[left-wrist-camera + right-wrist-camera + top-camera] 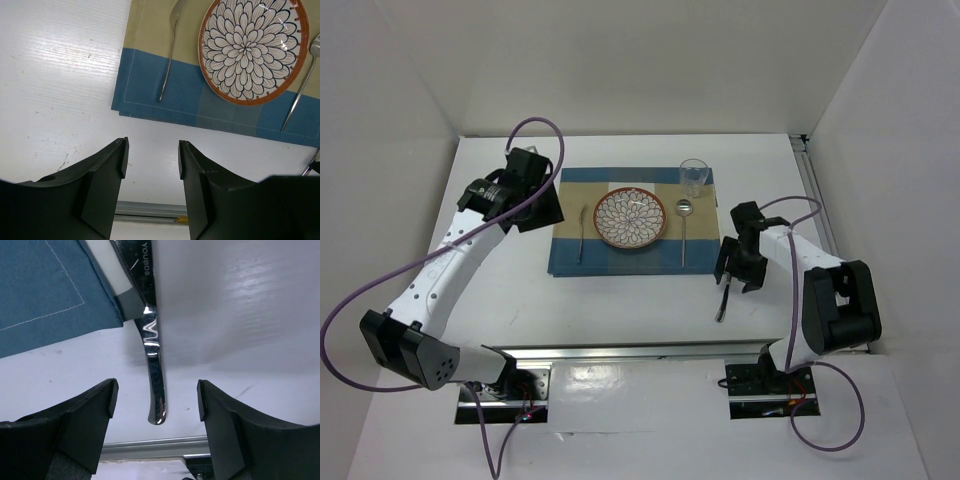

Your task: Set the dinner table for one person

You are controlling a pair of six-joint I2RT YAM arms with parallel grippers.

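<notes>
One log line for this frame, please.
left gripper: open, empty | right gripper: open over knife | knife: on table, beside placemat

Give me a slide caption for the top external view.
Right hand open over a knife on the dinner table, beside a placemat holding plate, fork, spoon and glass.

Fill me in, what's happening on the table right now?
The right fingers stand open over a knife lying on the white table, right of the placemat; nothing is gripped. The left fingers hang open and empty left of the placemat. The placemat already holds plate, fork, spoon and glass.
</notes>
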